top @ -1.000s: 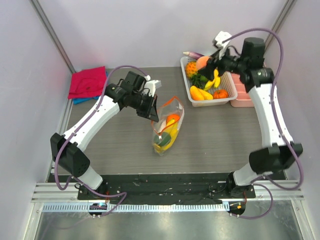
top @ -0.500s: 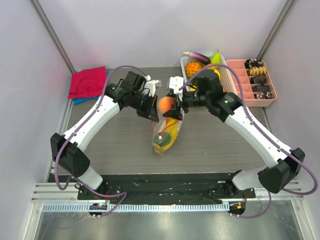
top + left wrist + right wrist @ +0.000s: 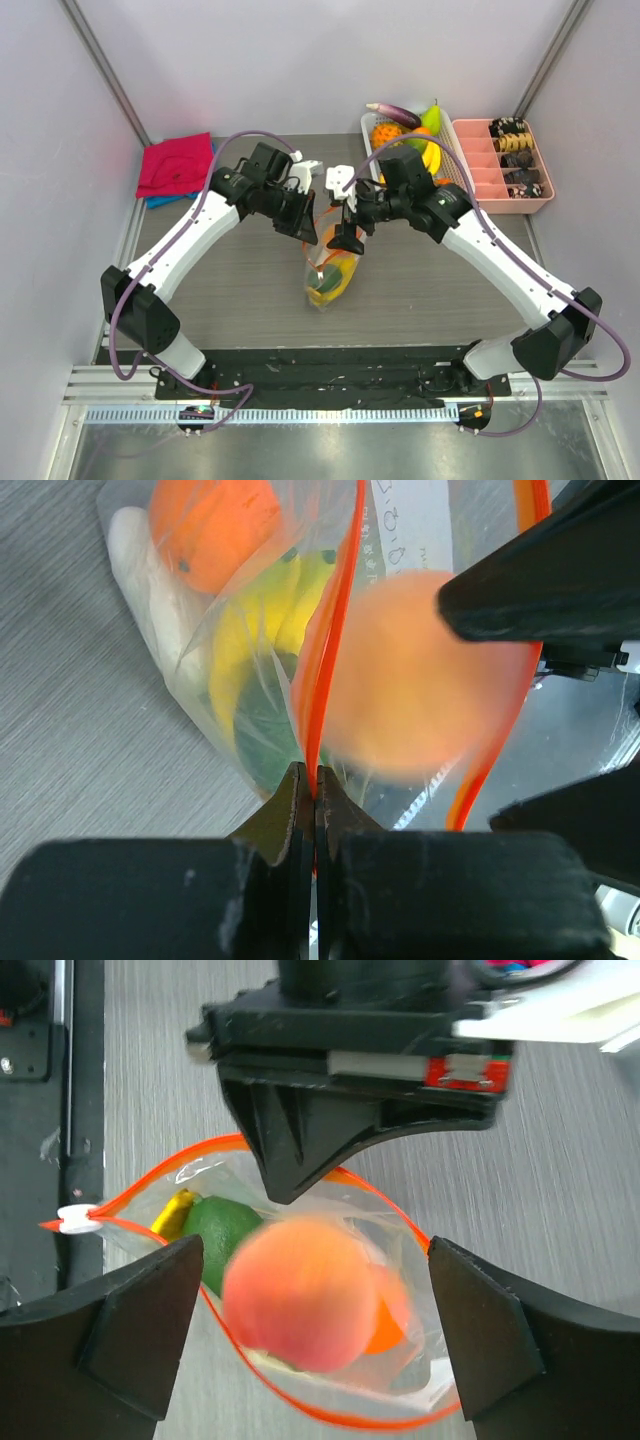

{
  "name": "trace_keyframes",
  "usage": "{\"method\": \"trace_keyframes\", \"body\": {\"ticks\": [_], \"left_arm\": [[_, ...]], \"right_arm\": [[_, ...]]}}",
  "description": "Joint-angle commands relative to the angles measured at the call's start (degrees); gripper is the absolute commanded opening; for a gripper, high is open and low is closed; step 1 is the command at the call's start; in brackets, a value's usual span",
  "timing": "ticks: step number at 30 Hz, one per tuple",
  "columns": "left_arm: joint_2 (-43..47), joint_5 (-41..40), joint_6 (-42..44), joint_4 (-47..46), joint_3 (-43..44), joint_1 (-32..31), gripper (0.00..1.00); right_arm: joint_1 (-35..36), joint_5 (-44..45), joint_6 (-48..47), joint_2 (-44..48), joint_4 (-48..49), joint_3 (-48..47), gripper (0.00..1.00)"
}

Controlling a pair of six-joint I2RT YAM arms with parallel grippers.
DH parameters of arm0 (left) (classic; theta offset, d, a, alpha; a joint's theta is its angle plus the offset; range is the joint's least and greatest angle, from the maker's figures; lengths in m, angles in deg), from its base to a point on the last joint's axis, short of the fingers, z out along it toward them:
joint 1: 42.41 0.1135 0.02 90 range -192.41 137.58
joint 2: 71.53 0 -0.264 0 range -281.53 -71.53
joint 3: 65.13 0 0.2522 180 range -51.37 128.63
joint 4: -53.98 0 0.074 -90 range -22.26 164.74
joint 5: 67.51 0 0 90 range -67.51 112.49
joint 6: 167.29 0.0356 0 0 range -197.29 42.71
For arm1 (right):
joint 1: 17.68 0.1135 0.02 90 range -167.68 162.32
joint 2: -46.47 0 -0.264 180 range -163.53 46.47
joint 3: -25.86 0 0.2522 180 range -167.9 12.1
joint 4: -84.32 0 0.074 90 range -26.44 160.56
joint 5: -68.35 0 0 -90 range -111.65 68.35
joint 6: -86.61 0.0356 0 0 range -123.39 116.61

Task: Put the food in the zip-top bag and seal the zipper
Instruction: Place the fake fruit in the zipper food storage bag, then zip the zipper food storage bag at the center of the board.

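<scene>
The zip-top bag [image 3: 328,280] lies mid-table with its mouth held up. My left gripper [image 3: 316,780] is shut on the orange-red zipper [image 3: 335,620] at one side of the mouth. In the bag are an orange [image 3: 215,525], a yellow banana [image 3: 260,620], a green fruit [image 3: 225,1235] and a white piece [image 3: 150,580]. My right gripper [image 3: 315,1335] hangs open just over the mouth. A blurred peach [image 3: 305,1295] is loose between its fingers [image 3: 130,1330], touching neither, inside the ring of the zipper.
A white basket [image 3: 368,130] with more food stands at the back, beside a pink compartment tray [image 3: 505,165] at the back right. A red cloth [image 3: 175,165] lies at the back left. The bag's white slider [image 3: 75,1220] sits at one end of the mouth.
My right arm swung from the basket to above the bag carrying the peach. Its jaws have opened and the peach has come free. The left gripper has not moved.
</scene>
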Motion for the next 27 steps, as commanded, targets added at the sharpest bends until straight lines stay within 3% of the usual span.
{"method": "trace_keyframes", "body": {"ticks": [1, 6, 9, 10, 14, 19, 25, 26, 27], "left_arm": [[0.9, 1.1, 0.8, -1.0, 1.3, -0.2, 0.0], [0.8, 1.1, 1.4, -0.9, 2.0, -0.2, 0.0], [0.7, 0.8, 2.5, -0.6, 2.5, -0.2, 0.0], [0.5, 0.6, 2.7, -0.5, 2.8, -0.2, 0.0], [0.0, 0.6, 3.1, -0.3, 3.4, -0.2, 0.0], [-0.9, 1.1, 3.4, -0.5, 4.1, -0.3, 0.0], [-1.5, 1.7, 3.8, -0.5, 4.4, -0.4, 0.0], [-1.6, 1.7, 3.8, -0.5, 4.6, -0.5, 0.0], [-1.7, 1.7, 3.7, -0.4, 4.6, -0.6, 0.0]], "right_arm": [[0.0, 4.4, 7.8, 1.3, 0.3, -5.7, 1.0], [-3.1, 11.4, 18.9, 1.0, 1.1, -9.3, 0.99], [-9.5, 13.9, 32.0, -0.5, -0.1, -10.2, 0.92], [-11.1, 13.9, 34.9, -1.2, -1.1, -10.5, 0.86], [-17.0, 7.5, 44.1, -3.4, -8.4, -10.5, 0.73], [-17.9, -5.9, 53.4, -1.5, -5.6, -2.1, 0.72], [-17.9, -10.0, 62.8, -0.6, -0.8, 4.9, 0.71], [-18.0, -11.1, 63.0, -0.5, -0.7, 5.7, 0.68], [-18.0, -11.3, 63.3, -0.5, -0.6, 7.1, 0.59]]}}
